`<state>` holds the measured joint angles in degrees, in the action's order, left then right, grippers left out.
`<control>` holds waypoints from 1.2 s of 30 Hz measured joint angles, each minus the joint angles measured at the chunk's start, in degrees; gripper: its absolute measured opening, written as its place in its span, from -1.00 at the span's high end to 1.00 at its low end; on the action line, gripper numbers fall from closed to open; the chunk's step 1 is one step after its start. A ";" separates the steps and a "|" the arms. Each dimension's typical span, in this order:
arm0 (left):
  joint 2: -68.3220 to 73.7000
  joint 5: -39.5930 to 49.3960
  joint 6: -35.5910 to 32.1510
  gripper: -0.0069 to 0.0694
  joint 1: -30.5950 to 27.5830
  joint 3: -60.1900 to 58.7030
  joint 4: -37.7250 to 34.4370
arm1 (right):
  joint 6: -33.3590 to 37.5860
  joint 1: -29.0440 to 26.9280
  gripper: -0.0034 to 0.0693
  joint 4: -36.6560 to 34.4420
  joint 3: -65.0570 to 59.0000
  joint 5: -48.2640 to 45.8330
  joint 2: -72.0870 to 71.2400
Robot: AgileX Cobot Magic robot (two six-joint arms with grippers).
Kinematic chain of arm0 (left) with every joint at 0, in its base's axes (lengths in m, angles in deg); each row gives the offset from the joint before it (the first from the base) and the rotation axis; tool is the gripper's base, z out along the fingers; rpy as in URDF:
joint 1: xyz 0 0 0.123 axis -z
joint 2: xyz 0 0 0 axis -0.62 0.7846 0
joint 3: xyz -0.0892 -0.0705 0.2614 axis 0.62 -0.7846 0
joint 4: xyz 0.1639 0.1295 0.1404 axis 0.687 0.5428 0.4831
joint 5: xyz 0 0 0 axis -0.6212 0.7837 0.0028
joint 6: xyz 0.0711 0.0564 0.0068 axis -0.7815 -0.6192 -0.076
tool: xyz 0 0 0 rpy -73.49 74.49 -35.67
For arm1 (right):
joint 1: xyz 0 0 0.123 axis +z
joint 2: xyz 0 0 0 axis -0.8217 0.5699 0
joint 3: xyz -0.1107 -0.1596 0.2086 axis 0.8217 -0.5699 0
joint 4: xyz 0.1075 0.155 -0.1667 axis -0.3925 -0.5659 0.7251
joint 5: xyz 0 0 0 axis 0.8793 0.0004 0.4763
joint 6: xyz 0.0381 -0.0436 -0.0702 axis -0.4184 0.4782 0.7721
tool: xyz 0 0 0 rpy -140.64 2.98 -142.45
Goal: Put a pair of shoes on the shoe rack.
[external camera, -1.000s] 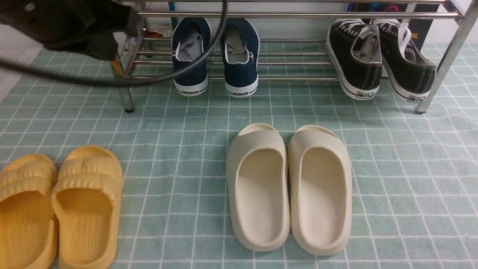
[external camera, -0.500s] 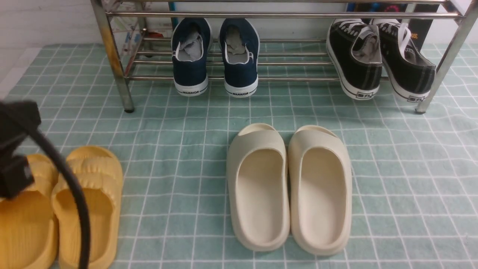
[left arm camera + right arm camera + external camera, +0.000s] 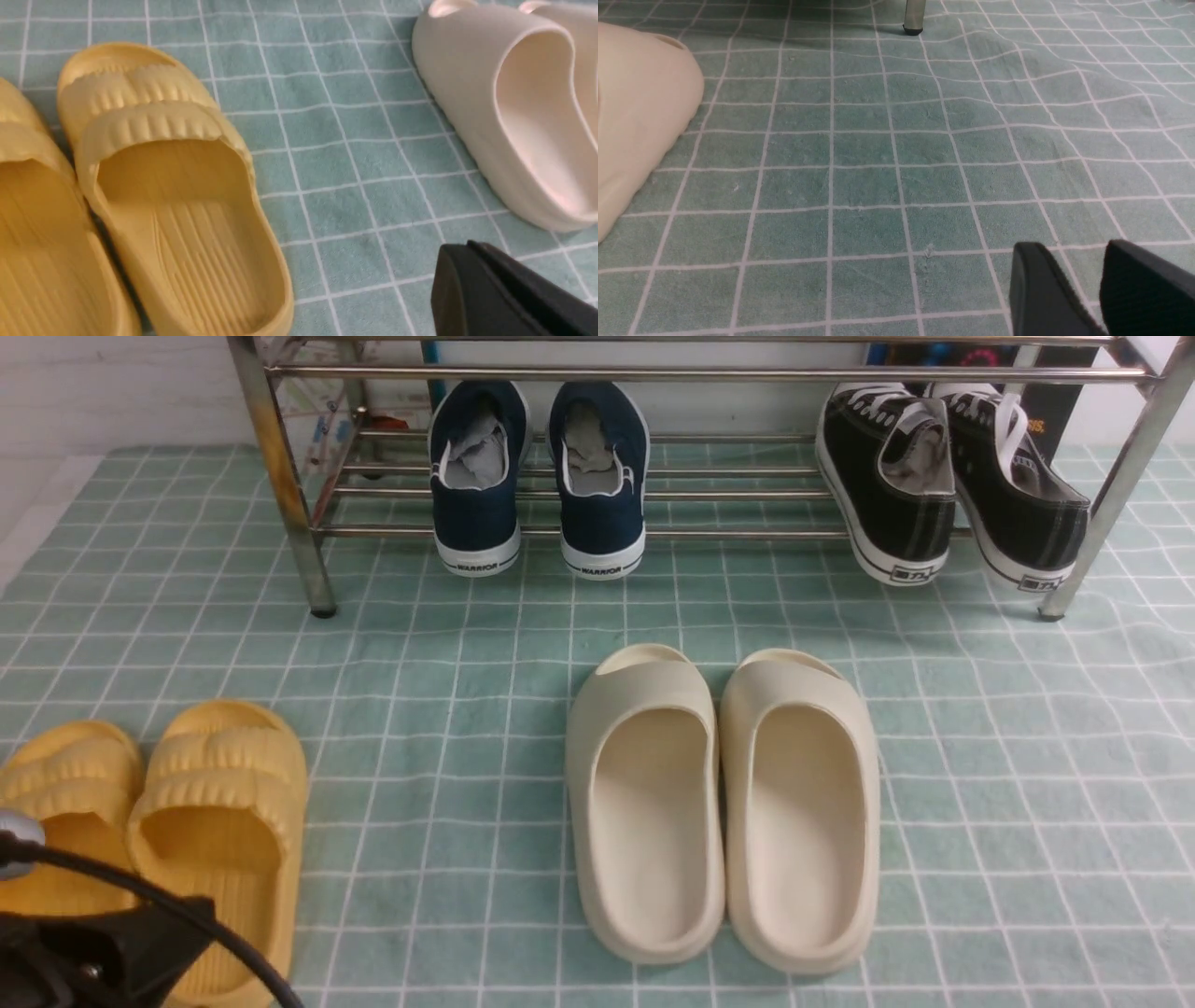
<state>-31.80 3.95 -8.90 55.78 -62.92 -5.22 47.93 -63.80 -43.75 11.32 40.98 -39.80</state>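
My left gripper point(image 3: 468, 243) is closed and empty; my right gripper point(image 3: 1069, 242) is parted. The navy shoes point(image 3: 476, 523) rest on the far rack point(image 3: 719, 534), left side, heels toward me. The task appears complete.

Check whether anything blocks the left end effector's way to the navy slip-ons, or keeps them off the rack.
Nothing visible blocks them from the rack: both navy slip-ons already rest on its lower bars. The left end effector is shut and empty; nothing visible stands between it and them.

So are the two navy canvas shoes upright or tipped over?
Upright: both navy canvas shoes show their openings facing up, white soles underneath.
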 joint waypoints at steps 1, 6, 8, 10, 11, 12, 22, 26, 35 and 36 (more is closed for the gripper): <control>-0.20 -0.16 0.00 0.85 0.00 -0.28 1.36 | 0.00 0.00 0.25 0.00 0.00 0.00 0.00; -6.47 -4.83 0.00 0.85 -0.02 -3.42 8.19 | 0.00 0.00 0.25 0.00 0.00 0.00 0.00; -10.85 -7.66 0.00 0.85 -1.03 -5.23 10.16 | 0.00 0.00 0.25 0.00 0.00 0.00 0.00; -15.97 -11.66 0.00 0.85 -3.07 -7.55 11.18 | 0.00 0.00 0.25 0.00 0.00 0.00 0.00; -18.54 -13.71 0.00 0.85 -4.33 -8.86 11.47 | 0.00 0.00 0.25 0.00 0.00 0.00 0.00; -21.03 -15.53 0.00 0.85 -5.41 -9.93 11.54 | 0.00 0.00 0.25 0.00 0.00 0.00 0.00; -27.57 -19.76 0.00 0.85 -13.22 -21.03 8.81 | 0.00 0.00 0.25 0.00 0.00 0.00 0.00; -27.57 -12.73 0.00 0.85 -13.22 -21.24 6.97 | 0.00 0.00 0.25 0.00 0.00 0.00 0.00; -27.57 -5.30 -0.18 0.85 -13.22 -21.43 4.33 | 0.00 0.00 0.25 0.00 0.00 0.00 0.00; -27.57 -5.30 -0.18 0.85 -13.22 -21.43 4.33 | 0.00 0.00 0.25 0.00 0.00 0.00 0.00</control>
<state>-59.37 -1.36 -9.07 42.56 -84.35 -0.89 47.93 -63.80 -43.75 11.32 40.98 -39.80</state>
